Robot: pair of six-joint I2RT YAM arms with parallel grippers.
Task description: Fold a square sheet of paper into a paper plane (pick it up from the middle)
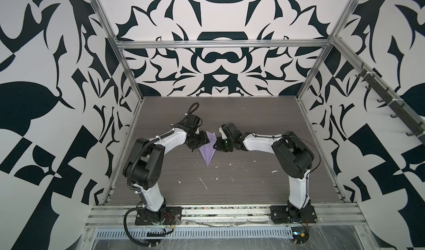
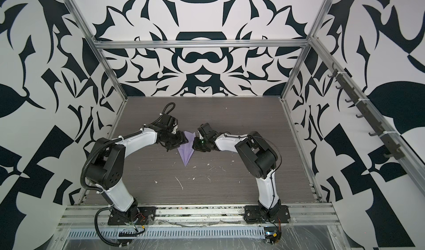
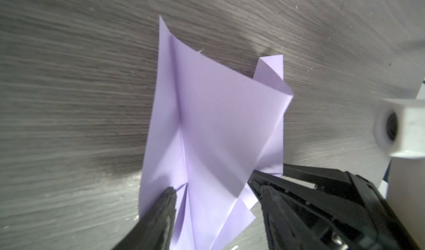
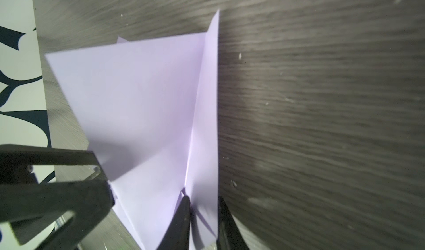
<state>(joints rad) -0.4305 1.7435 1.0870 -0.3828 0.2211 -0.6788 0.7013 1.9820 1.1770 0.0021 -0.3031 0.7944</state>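
Pinching the creased matte lilac paper plane (image 1: 208,152), right jaws stand narrow, left jaws wide.

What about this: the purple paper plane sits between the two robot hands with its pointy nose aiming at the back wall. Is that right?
Not quite. The paper plane does sit between the left gripper and the right gripper, but both top views show its pointy nose aiming the other way, at the table's front edge, not the back wall.
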